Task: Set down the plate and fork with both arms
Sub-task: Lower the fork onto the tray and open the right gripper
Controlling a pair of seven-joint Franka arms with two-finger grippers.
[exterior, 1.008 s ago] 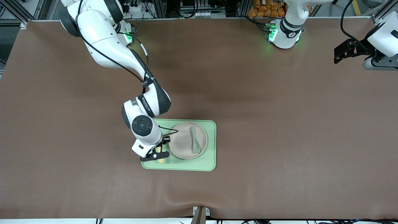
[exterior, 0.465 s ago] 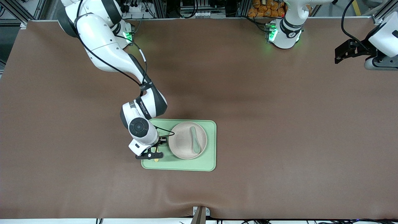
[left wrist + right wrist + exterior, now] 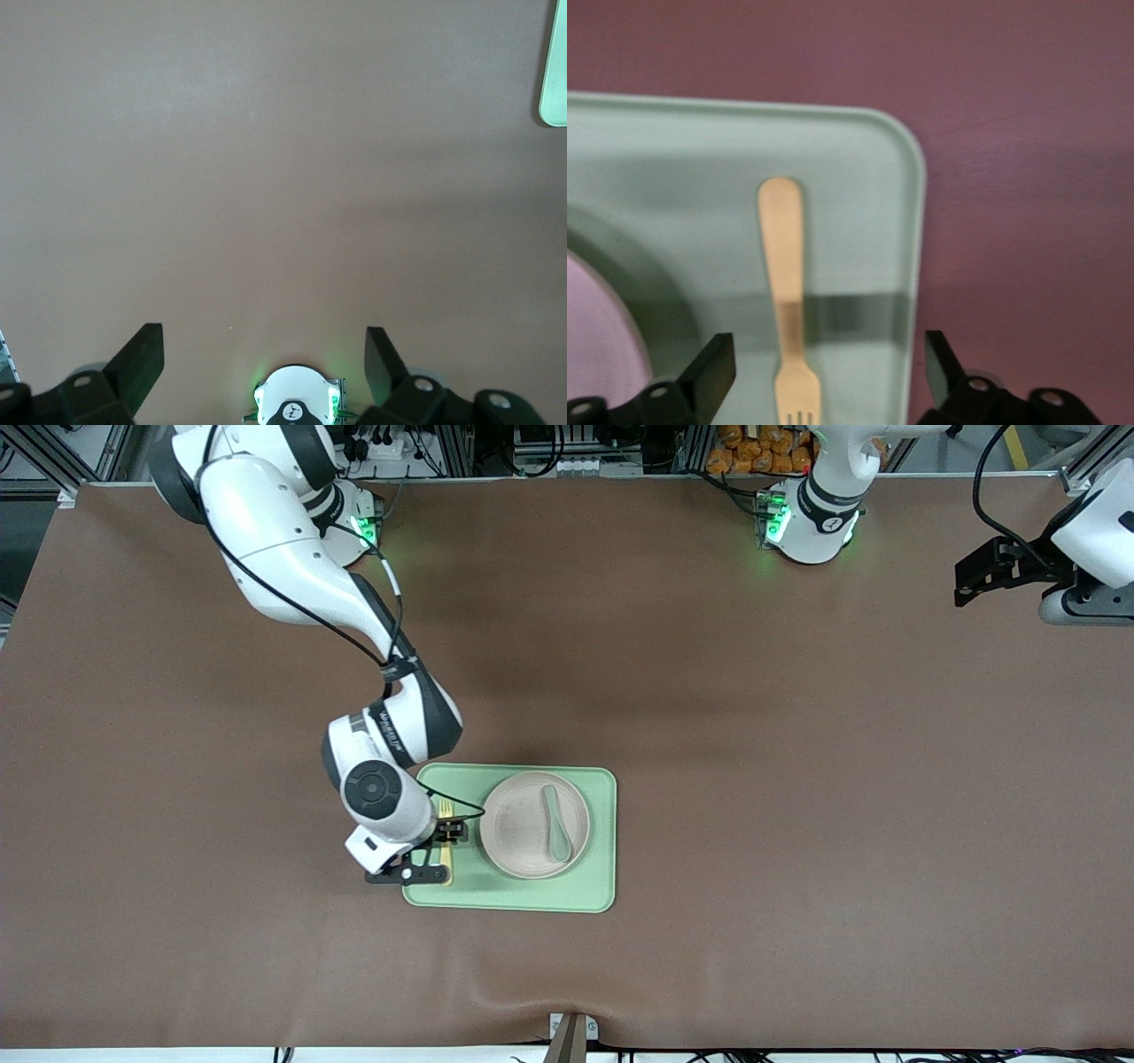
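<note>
A round beige plate (image 3: 534, 825) sits on a light-green rectangular tray (image 3: 595, 895) near the middle of a brown table (image 3: 797, 779). A grey-green spoon (image 3: 555, 824) lies inside the plate, its bowl toward the front camera. Just beside the plate, toward the right arm's end of the tray, a pale-yellow fork (image 3: 446, 841) lies flat on the tray's surface (its tines point away from the front camera). In the right wrist view the fork (image 3: 787, 292) rests free on the tray (image 3: 859, 177), apart from the plate's edge (image 3: 602, 354), with a dark shadow band across its neck.

The right gripper (image 3: 425, 855) hangs low over the tray's end, directly over the fork, and covers part of it in the front view. Its fingers (image 3: 713, 372) stand wide apart on either side of the fork, touching nothing.

The left gripper (image 3: 983, 571) waits over the table's corner at the left arm's end, well apart from the tray. Its fingers (image 3: 142, 363) are spread wide over bare brown table, holding nothing; only a corner of the tray (image 3: 555, 80) shows in its wrist view.
</note>
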